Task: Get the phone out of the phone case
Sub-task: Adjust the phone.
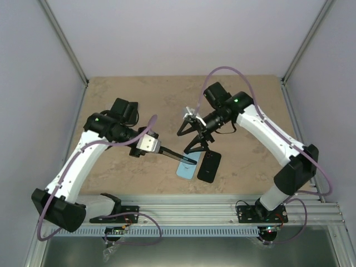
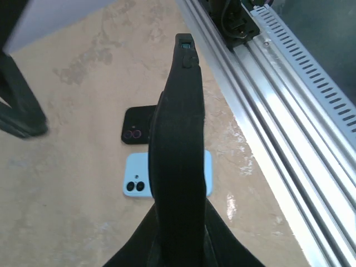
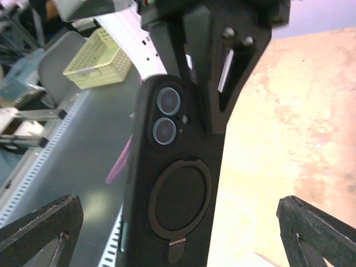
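Note:
My left gripper [image 1: 161, 149] is shut on a black cased phone [image 1: 181, 157] and holds it edge-up above the table. In the left wrist view the phone [image 2: 181, 139] rises edge-on from between my fingers [image 2: 133, 253]. In the right wrist view its back [image 3: 178, 183] shows two camera lenses and a round ring holder, with the left gripper's body [image 3: 233, 55] clamped on it from above. My right gripper [image 1: 182, 143] is open wide and faces that back, its fingertips [image 3: 41, 225] apart on either side of the phone, not touching it.
A light blue phone or case [image 1: 185, 168] [image 2: 136, 183] and a black one [image 1: 209, 166] [image 2: 136, 132] lie flat, camera side up, under the held phone. An aluminium rail [image 1: 222, 211] [image 2: 289, 111] runs along the near table edge. Walls stand on three sides.

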